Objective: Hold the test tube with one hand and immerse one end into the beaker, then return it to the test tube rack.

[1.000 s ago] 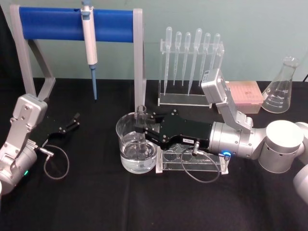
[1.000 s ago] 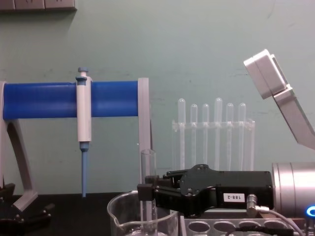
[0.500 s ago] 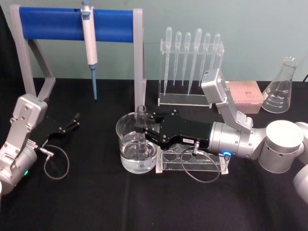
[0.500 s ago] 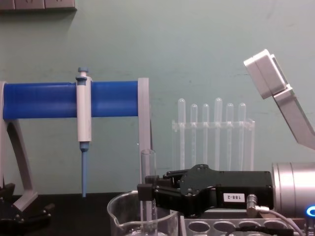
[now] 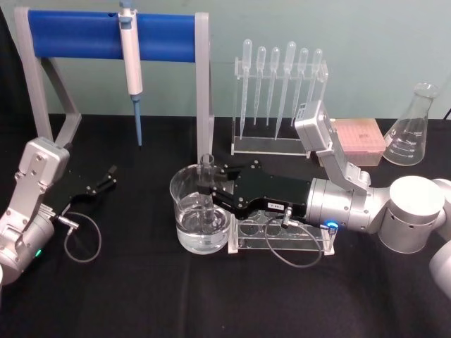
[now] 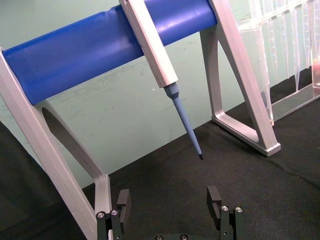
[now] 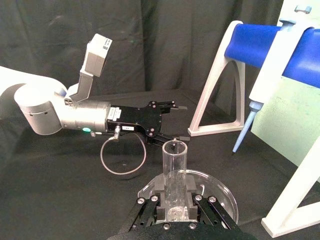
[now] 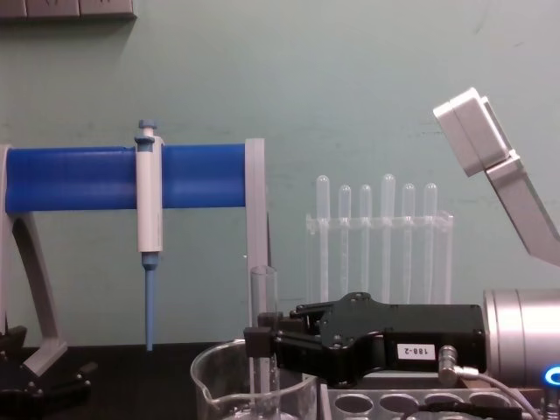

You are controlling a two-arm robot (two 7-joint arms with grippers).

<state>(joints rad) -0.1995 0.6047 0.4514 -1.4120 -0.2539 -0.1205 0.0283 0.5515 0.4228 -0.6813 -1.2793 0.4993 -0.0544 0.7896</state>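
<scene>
1. Right gripper [image 5: 206, 186]: black, blocky body; white number label [image 8: 420, 351] just ahead of the silver cylindrical wrist [image 5: 345, 205].
2. Blue light ring [image 5: 330, 226] on that wrist; black cable [image 5: 296, 255] loops below it.
3. Pale grey box [image 5: 313, 127] on a bracket [image 5: 345, 169] above the wrist.
4. Left gripper [image 6: 168, 200]: black, with silver screws [image 6: 100, 214].

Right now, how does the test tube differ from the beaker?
The test tube is narrow and tall; the beaker is wide and squat. The right tool holds the test tube upright, lower end inside the beaker; the beaker stands on the table. Both are clear glass. The left tool rests open at the table's left.
</scene>
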